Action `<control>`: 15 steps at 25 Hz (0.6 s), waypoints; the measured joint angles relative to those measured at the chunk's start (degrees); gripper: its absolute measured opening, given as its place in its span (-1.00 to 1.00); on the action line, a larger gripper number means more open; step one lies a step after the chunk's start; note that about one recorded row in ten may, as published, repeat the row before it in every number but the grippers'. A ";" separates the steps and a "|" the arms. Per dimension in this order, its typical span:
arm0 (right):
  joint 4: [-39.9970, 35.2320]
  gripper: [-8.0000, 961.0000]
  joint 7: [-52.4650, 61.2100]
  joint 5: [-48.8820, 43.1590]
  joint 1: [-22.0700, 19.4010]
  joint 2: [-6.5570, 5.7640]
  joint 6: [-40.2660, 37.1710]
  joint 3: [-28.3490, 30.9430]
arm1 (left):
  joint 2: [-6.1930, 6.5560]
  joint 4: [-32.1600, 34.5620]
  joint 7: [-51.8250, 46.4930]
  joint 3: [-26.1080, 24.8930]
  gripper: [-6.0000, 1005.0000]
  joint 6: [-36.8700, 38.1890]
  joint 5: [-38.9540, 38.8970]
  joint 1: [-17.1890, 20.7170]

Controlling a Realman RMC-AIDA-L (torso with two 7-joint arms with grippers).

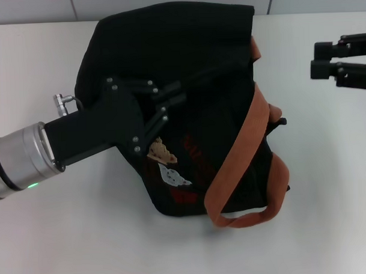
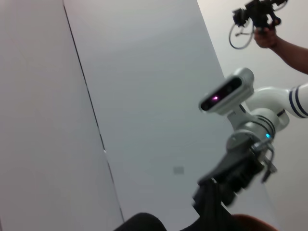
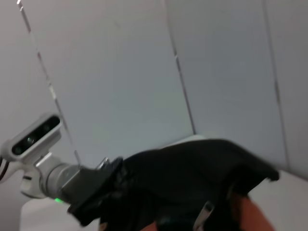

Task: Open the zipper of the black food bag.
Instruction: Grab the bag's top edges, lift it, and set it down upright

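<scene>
While the bag (image 1: pixel 187 83) lies mid-frame on the counter (image 1: pixel 66 237) in the head view, left gripper (image 1: pixel 172 95) presses on its top, fingers nearly closed on fabric; right gripper (image 1: pixel 324 60) waits upper right, finger state unclear. Right wrist view: silver zipper pull (image 3: pixel 204 214) at lower centre.

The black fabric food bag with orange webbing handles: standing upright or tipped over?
Tipped. The black fabric food bag lies on the white table, patch side up, orange handles sprawled sideways; left gripper over it.
</scene>
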 joint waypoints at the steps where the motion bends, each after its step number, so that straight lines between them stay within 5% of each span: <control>1: -0.15 -0.11 0.17 0.30 -0.17 0.10 0.10 -1.09 | 0.00 -0.70 1.08 0.08 -0.81 0.66 -0.93 0.10; 15: 5.84 -0.12 0.07 12.29 -1.59 0.17 15.83 -20.72 | 0.07 -2.17 3.98 0.18 -0.81 2.43 -1.99 1.21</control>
